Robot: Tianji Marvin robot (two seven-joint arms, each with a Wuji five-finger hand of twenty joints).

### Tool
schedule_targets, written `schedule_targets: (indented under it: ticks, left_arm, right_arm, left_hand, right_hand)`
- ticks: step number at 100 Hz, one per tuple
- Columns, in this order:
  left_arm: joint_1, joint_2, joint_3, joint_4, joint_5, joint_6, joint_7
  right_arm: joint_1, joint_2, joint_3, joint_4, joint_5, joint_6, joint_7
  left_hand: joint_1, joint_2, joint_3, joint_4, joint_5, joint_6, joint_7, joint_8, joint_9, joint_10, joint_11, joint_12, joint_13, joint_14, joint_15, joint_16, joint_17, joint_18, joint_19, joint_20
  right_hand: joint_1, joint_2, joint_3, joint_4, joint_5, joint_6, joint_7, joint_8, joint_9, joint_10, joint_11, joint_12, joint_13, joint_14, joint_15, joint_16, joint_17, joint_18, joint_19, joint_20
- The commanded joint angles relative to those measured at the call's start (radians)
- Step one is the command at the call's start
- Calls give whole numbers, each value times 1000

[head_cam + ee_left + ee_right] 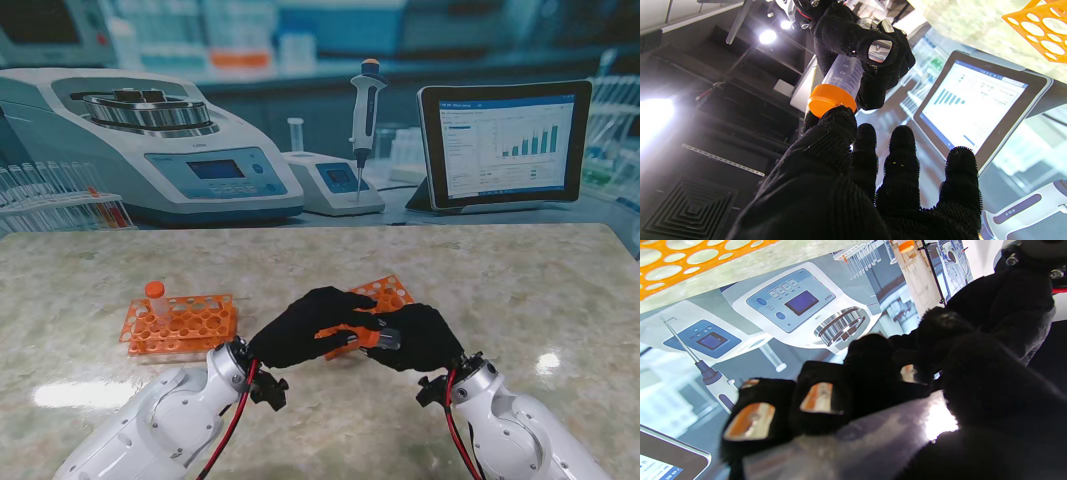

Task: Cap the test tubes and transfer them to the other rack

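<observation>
My right hand [422,338] is shut on a clear test tube [844,71], which lies roughly level between my two hands above the table. An orange cap [829,98] sits on the tube's end. My left hand [303,326] is mostly open at that cap, its fingers spread apart. In the right wrist view my fingers [820,400] wrap the clear tube [873,443]. The left orange rack [182,326] holds one capped tube [155,296]. The right orange rack [382,296] lies just beyond my hands, partly hidden by them.
At the back, off the marble table [520,290], stand a centrifuge [150,150], a small device with a pipette [366,110] and a tablet [505,143]. A clear rack of tubes [55,195] is at the far left.
</observation>
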Motion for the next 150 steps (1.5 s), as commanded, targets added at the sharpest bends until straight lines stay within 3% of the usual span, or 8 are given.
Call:
schedule_targets:
  ticks: [1, 28, 54, 67, 100, 119, 124, 150]
  left_arm:
    - [4, 3, 0, -7, -2, -5, -11]
    - [2, 0, 3, -11, -10, -10, -5]
    - [2, -2, 6, -28, -6, 1, 1]
    - [3, -3, 5, -31, 1, 6, 8]
    - [11, -5, -10, -41, 59, 31, 38]
    - [9, -5, -10, -39, 73, 47, 46]
    - [7, -6, -8, -37, 79, 49, 51]
    - [-12, -11, 12, -20, 80, 69, 61]
  right_arm:
    - [-5, -3, -4, -7, 3, 3, 2]
    - [-4, -3, -4, -7, 3, 3, 3]
    - [-6, -4, -3, -9, 4, 4, 2]
    - [-7, -4, -2, -10, 5, 6, 2]
    - [-6, -4, -3, -10, 5, 8, 2]
    - [-6, -4, -3, -10, 5, 9, 3]
    - [-6, -4, -3, -10, 5, 10, 3]
    - [-6, -4, -4, -9, 4, 10, 1]
  left_hand:
    - [26, 38, -37, 32, 51, -55, 62, 8, -24, -18, -16, -27, -31, 3, -24, -13, -19, -2, -42, 10]
    - [-86, 39, -150, 41, 2, -8, -4, -24, -43, -15, -23, -27, -40, -2, -26, -14, -23, -5, -52, 15]
    - [-151, 52, -204, 54, -12, 214, -83, -56, -75, 11, -21, -14, -52, -11, -22, -5, -21, -11, -58, 22]
    - [-181, 31, -207, 67, -35, 257, -78, 20, -106, 16, -19, 7, -64, -17, -18, 6, -22, -15, -58, 27]
    - [-250, -61, -141, 39, -165, 274, 100, 270, -160, 13, 0, 47, -83, -24, -8, 36, -25, -15, -53, 41]
    - [-267, -113, -106, 30, -196, 277, 165, 319, -164, 17, 3, 53, -83, -22, -5, 41, -22, -14, -47, 44]
    - [-314, -147, -12, 13, -203, 276, 190, 341, -161, 18, 6, 56, -81, -21, -4, 45, -21, -12, -39, 45]
    - [-324, -169, 13, 8, -211, 278, 226, 364, -161, 19, 12, 60, -76, -19, 2, 49, -16, -11, -32, 47]
  right_hand:
    - [29, 36, 0, -4, 8, -86, 55, 26, 41, 7, -3, 12, 27, -67, 174, 60, 76, -114, 308, 46]
    - [30, 35, 0, -4, 8, -86, 55, 26, 42, 6, -3, 12, 27, -67, 174, 60, 76, -114, 308, 46]
    - [29, 36, 0, -4, 8, -86, 55, 26, 42, 6, -4, 12, 27, -67, 174, 60, 76, -114, 308, 46]
    - [30, 35, -1, -4, 8, -86, 55, 26, 42, 7, -4, 12, 27, -67, 174, 60, 76, -114, 308, 46]
    - [29, 35, 0, -4, 8, -87, 54, 26, 42, 6, -4, 12, 27, -67, 174, 60, 76, -114, 308, 46]
    - [29, 34, -1, -4, 8, -85, 54, 26, 42, 6, -4, 12, 27, -67, 174, 60, 76, -114, 308, 46]
    - [29, 34, 0, -4, 8, -85, 54, 26, 42, 6, -4, 12, 27, -67, 174, 60, 76, -114, 308, 46]
    - [29, 34, 0, -4, 8, -85, 54, 26, 42, 7, -4, 12, 27, -67, 174, 60, 76, -114, 308, 46]
